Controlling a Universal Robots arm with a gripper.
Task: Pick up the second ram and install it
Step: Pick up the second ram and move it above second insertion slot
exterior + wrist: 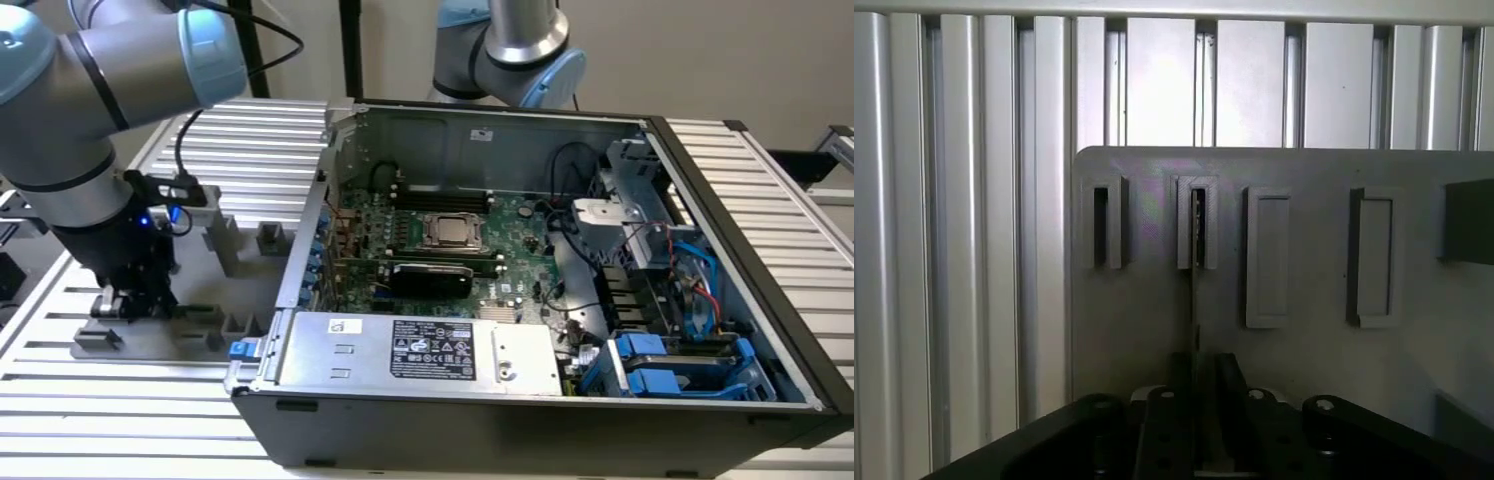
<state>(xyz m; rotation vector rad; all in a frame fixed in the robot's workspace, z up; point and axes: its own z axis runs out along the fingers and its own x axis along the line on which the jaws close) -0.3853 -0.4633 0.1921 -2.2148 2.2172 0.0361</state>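
The pick-up step is in hand, by my reading: the gripper (134, 300) stands low over the grey holder plate (200, 290), and in the wrist view its two dark fingers (1179, 385) look clenched on the second ram (1195, 300). The ram stands on the plate, seen edge-on as a thin straight line. Its far end sits in a slotted block (1197, 225) on the plate, so it is not yet clear of the holder. Freeing it would call for a straight pull in line with that slot, since a thin rigid board could bind or flex if tilted. The plate is matte grey plastic with raised rectangular blocks. It lies on a ribbed aluminium table (254, 140), and the open computer case (747, 200), sheet metal with its motherboard (507, 230) exposed, stands just beside the plate, on the exterior view's right.
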